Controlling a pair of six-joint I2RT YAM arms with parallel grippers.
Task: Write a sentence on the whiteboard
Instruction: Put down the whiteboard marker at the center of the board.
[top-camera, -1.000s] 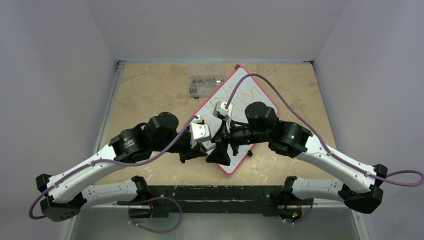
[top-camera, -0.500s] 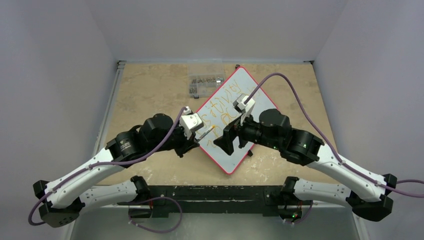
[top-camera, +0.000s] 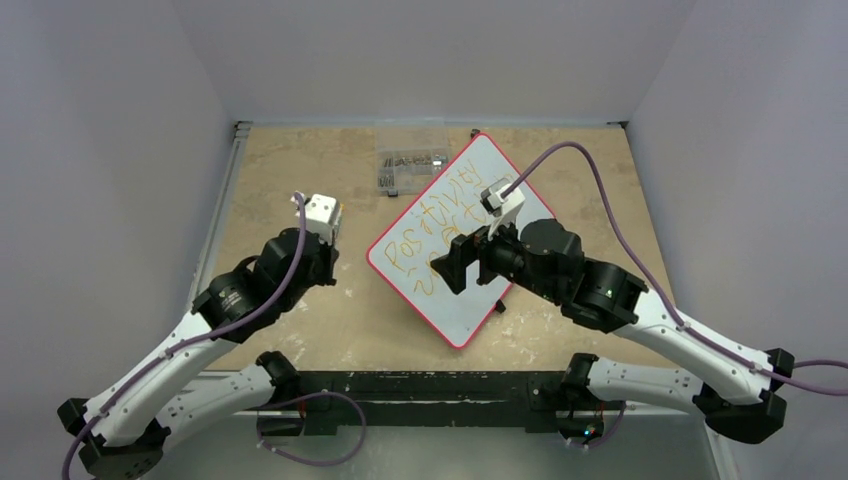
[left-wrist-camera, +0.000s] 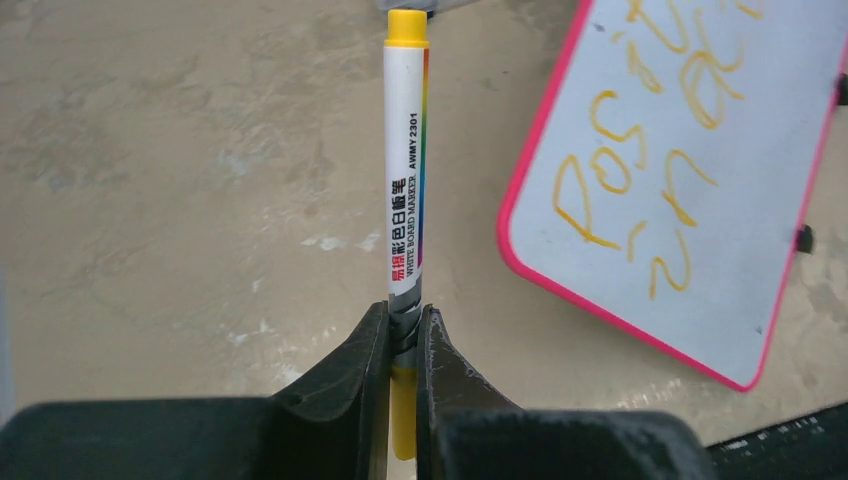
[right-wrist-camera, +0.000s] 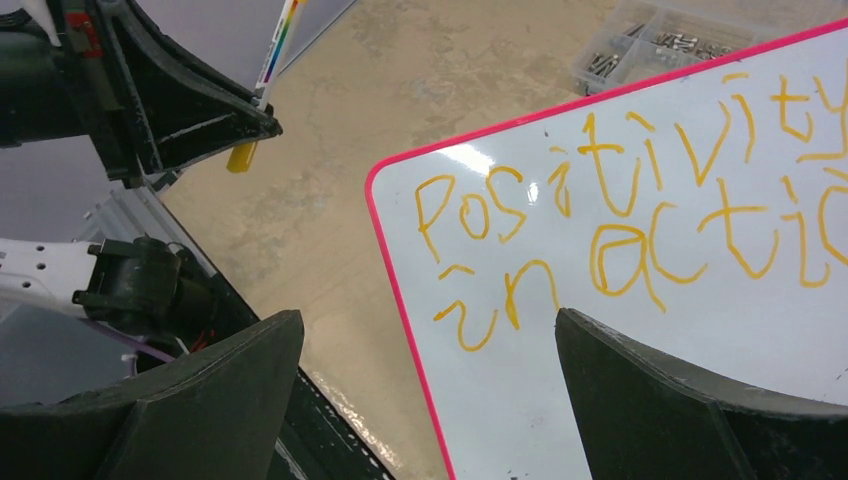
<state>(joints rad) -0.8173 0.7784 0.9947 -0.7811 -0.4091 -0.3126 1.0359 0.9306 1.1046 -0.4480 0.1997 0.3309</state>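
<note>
While our left gripper (left-wrist-camera: 403, 335) clamps the white-barrelled yellow marker (left-wrist-camera: 405, 170) at 9 o'clock of the glossy pink-framed white whiteboard (top-camera: 450, 310) on the beige table (top-camera: 290, 180), right gripper (right-wrist-camera: 425, 320) gapes empty above it | orange-yellow handwritten sentence (right-wrist-camera: 625, 232) reads "Positivity in actio", end cropped | we judge writing finished or nearly.

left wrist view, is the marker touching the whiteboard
No, the marker clamped in the left gripper points out over the tan table, with a clear gap to the whiteboard's pink frame.
</note>
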